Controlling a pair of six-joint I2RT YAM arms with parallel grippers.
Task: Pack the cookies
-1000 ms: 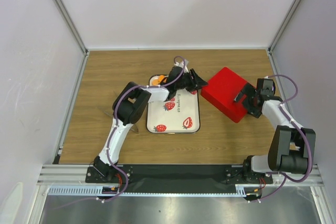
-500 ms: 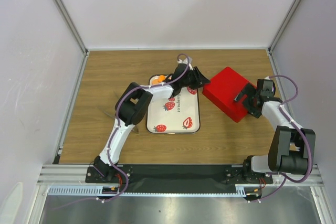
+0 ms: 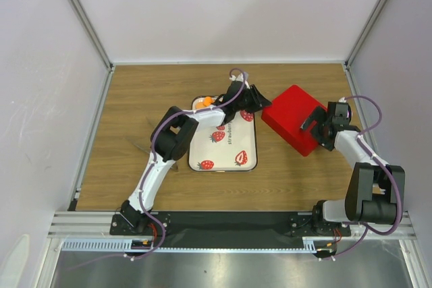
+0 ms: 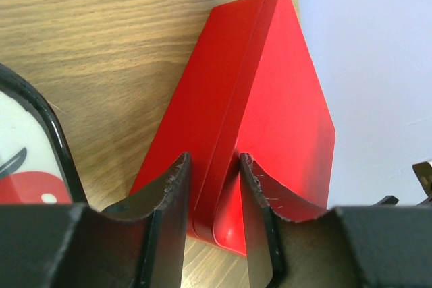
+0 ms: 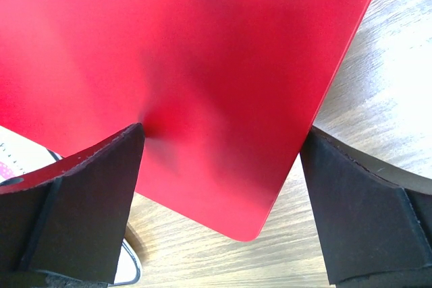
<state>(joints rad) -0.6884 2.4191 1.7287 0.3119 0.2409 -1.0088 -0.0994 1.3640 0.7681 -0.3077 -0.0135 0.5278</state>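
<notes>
A closed red box (image 3: 293, 118) lies on the wooden table, right of the strawberry-print tray (image 3: 226, 153). Two orange cookies show at the tray's far left corner, and the other cookies are hidden. My left gripper (image 3: 260, 102) is at the box's left corner. In the left wrist view its fingers (image 4: 174, 190) stand a narrow gap apart over the box's corner and lid seam (image 4: 223, 160). My right gripper (image 3: 317, 126) is wide open, straddling the box's near right corner (image 5: 223, 99), with its left finger (image 5: 88, 200) against the red surface.
The tray's black rim (image 4: 50, 139) lies just left of the left fingers. White walls and aluminium posts (image 3: 101, 52) enclose the table on three sides. The left arm (image 3: 169, 136) reaches across the tray.
My left gripper has moved right and slightly farther, still at the red box's left corner. The right gripper and box have barely shifted.
</notes>
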